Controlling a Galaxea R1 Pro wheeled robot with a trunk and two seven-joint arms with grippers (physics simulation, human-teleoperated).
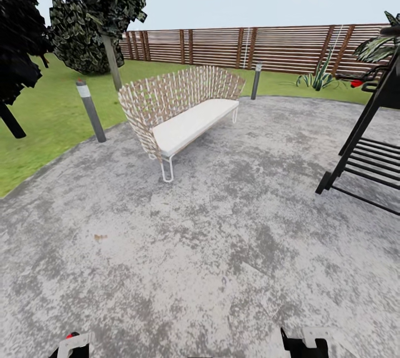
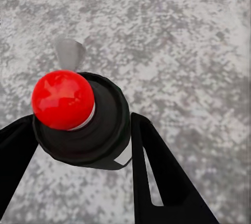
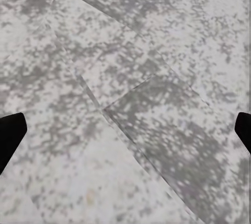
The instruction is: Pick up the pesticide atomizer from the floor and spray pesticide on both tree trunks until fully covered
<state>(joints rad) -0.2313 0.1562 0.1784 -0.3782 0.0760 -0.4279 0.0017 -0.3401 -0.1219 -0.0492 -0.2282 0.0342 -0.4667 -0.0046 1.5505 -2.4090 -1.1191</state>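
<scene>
**On the paving, trees far off to the left**

A tree [image 1: 91, 8] stands on the lawn [image 1: 50, 113] at the far left. It has a slim, pale grey trunk [image 1: 113, 63] and a jagged, mottled dark green crown. A darker tree [image 1: 14, 52] is at the left edge, and a slatted reddish-brown fence [image 1: 250, 46] runs behind. Both trees are well apart from the tools, which sit low over the grey paving [image 1: 222, 247].

The left tool [image 2: 83, 130] has its black fingers [image 2: 151, 172] on either side of a round black object [image 2: 99, 130] topped by a red ball [image 2: 63, 98]. I cannot tell whether they grip it.

The right tool [image 3: 125, 130] is spread wide above bare paving.

A woven bench [image 1: 178, 108] and a black grill stand [image 1: 366, 141] are ahead.
</scene>
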